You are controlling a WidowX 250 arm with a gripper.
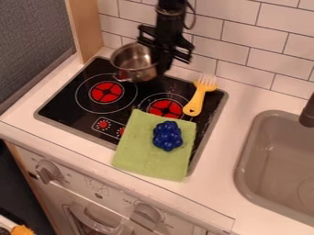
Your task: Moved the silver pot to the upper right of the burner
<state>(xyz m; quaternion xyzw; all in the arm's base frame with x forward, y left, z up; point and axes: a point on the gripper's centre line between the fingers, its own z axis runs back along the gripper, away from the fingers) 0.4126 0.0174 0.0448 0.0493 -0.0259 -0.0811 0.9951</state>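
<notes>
The black gripper [162, 62] hangs down over the back of the cooktop, at the right side of the silver pot [136, 69]. It overlaps the pot's right rim from this angle, and whether it holds the pot is unclear. The pot is upright, its open top showing, behind and to the right of the left burner [107, 92]. A small handle or lug sticks out at its front left. The right burner [165, 109] lies farther forward and to the right, partly under a green cloth.
A blue grape-like toy [167, 136] lies on the green cloth [144, 156], which covers the cooktop's front right. A yellow-handled fork [195, 102] rests at the back right of the cooktop. The tiled wall [239, 41] stands behind, and a grey sink [245, 158] is at the right.
</notes>
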